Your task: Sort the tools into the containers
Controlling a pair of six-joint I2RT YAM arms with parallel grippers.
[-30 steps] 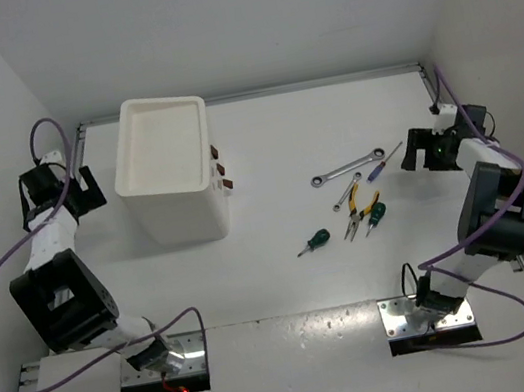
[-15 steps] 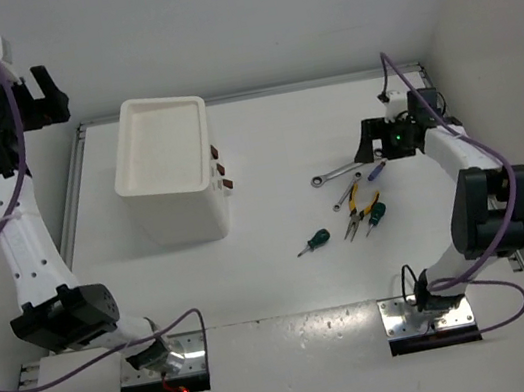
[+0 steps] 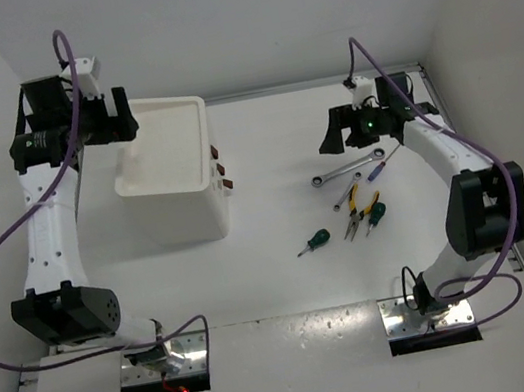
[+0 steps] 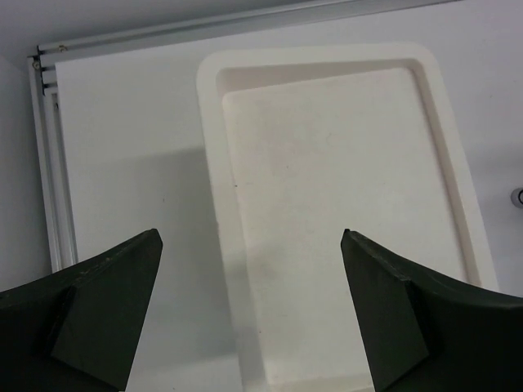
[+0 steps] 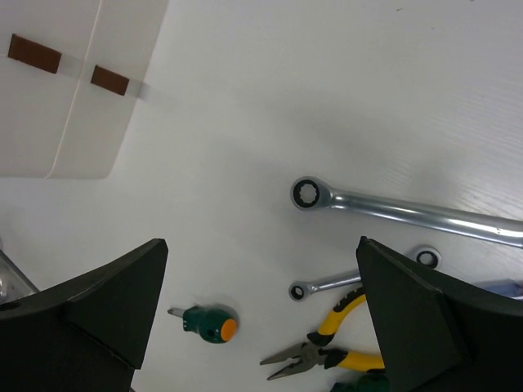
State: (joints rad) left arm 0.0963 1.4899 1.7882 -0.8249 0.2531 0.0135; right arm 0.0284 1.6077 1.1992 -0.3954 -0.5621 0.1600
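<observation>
Top external: the white box (image 3: 184, 215) stands left of centre on the table (image 3: 262, 135), its top's long axis running up-frame and its red-brown handles (image 3: 221, 169) on the right face. The left gripper (image 3: 130, 118) hangs at the box's upper left corner, fingers spread wide and empty.

Right of centre lie the tools (all slanted lower left to upper right):
- big wrench (image 3: 343, 165), ring end lower left
- small wrench (image 3: 347, 192)
- pliers (image 3: 356, 212), nose lower left
- blue screwdriver (image 3: 385, 161)
- green screwdriver (image 3: 313, 242), tip lower left
- second green screwdriver (image 3: 375, 215) beside the pliers

The right gripper (image 3: 342, 141) hovers just above the big wrench in frame, fingers wide apart, gripping nothing
</observation>
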